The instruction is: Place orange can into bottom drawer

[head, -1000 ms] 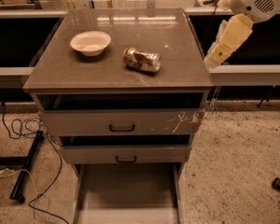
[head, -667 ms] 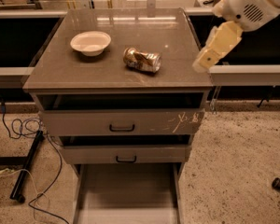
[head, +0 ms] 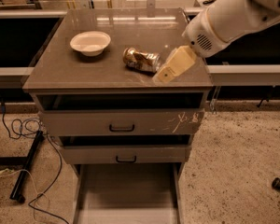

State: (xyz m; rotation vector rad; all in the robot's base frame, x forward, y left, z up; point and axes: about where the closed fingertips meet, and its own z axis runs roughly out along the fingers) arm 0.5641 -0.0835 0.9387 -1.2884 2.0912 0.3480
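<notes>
The grey cabinet stood in the middle, and its counter carried two things. The white arm reached in from the upper right, over the right edge of the counter. The bottom drawer was pulled far out towards the camera, and its pale floor was visible. The two upper drawers above it, each with a black handle, were out only a little.

A white bowl sat upright near the left edge of the counter. The cream end effector pointed down and to the left, close to the front edge of the counter and just beside the can. I could not tell if it was spread apart or closed together.

The orange can lay on its side near the middle of the counter, right of the bowl and apart from it. Whether the end effector touched the can, I could not tell.
</notes>
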